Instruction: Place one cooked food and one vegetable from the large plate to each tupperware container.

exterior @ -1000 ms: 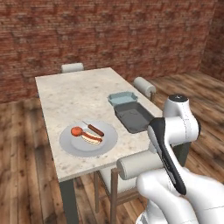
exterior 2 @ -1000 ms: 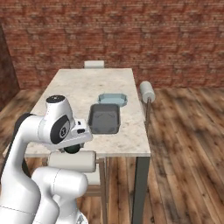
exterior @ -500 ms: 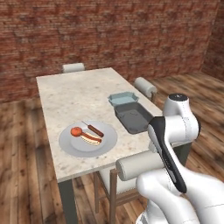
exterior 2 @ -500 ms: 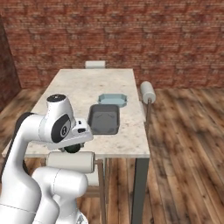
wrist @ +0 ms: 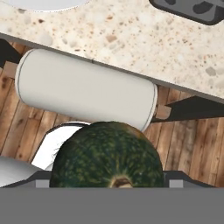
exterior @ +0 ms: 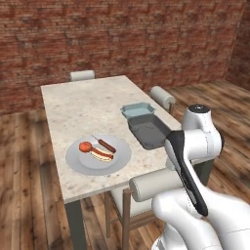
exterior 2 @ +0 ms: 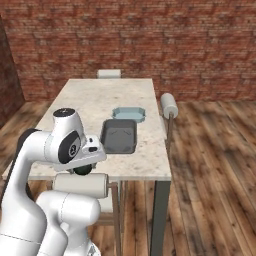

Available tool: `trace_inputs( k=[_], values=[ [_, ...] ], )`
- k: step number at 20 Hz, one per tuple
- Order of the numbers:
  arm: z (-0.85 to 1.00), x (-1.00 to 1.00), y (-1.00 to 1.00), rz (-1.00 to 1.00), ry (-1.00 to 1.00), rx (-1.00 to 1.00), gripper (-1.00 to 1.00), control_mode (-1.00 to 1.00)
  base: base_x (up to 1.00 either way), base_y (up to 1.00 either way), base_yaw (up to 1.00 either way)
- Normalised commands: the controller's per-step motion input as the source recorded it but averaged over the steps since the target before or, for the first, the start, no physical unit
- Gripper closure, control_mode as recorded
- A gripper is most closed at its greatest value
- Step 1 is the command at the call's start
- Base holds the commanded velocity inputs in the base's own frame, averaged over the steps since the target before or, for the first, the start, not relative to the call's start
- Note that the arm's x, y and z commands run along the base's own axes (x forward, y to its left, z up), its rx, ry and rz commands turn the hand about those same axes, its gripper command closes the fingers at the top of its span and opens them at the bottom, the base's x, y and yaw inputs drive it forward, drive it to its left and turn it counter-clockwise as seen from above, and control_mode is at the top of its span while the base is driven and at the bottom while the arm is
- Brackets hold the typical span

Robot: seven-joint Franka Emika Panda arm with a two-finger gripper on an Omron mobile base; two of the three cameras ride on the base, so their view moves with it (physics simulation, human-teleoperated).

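Note:
A dark green squash [wrist: 107, 155] sits close against the camera in the hand view, and my gripper [wrist: 109, 179] is shut on it. My gripper [exterior 2: 83, 169] hangs over the table's near edge, above a chair back. On the large light-grey plate [exterior: 118, 161] lie a red-orange tomato [exterior: 85, 146], a thin sausage on a skewer [exterior: 105, 145] and a hot dog in a pale bun [exterior: 101, 154]. To the plate's right stands the dark-grey tub [exterior: 149, 131], with the smaller light-blue tub [exterior: 138, 110] just behind it. Both tubs look bare inside.
A chair's padded white back roll [wrist: 83, 89] lies directly below my hand at the table's near edge [wrist: 131, 43]. Another chair [exterior 2: 169, 105] stands at the table's right side, and one [exterior 2: 108, 73] at the far end. Wooden floor surrounds the table.
The hand with the green squash has edged slightly up and to the right over the table's near edge. Food on the plate and both tubs have stayed put.

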Motion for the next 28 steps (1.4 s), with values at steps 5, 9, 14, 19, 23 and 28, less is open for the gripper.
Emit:
trace_inputs(
  k=[5,9,14,19,23,28],
  values=[
    [0.00,0.29,0.03,0.00,-0.01,0.00,1.00,-1.00,0.01,0.00,0.00],
    [0.14,0.61,0.04,0.00,-0.01,-0.01,1.00,-1.00,0.00,0.00,0.00],
    [0.63,1.00,0.00,-0.09,0.12,0.05,1.00,-1.00,0.00,0.00,0.00],
    [0.58,1.00,0.00,-0.12,0.29,0.13,1.00,-1.00,0.00,0.00,0.00],
    [-0.01,1.00,0.00,-0.12,0.14,0.00,1.00,-1.00,0.00,0.00,0.00],
    [-0.65,1.00,0.00,-0.17,0.01,-0.13,1.00,-1.00,0.00,0.00,0.00]
  ],
)
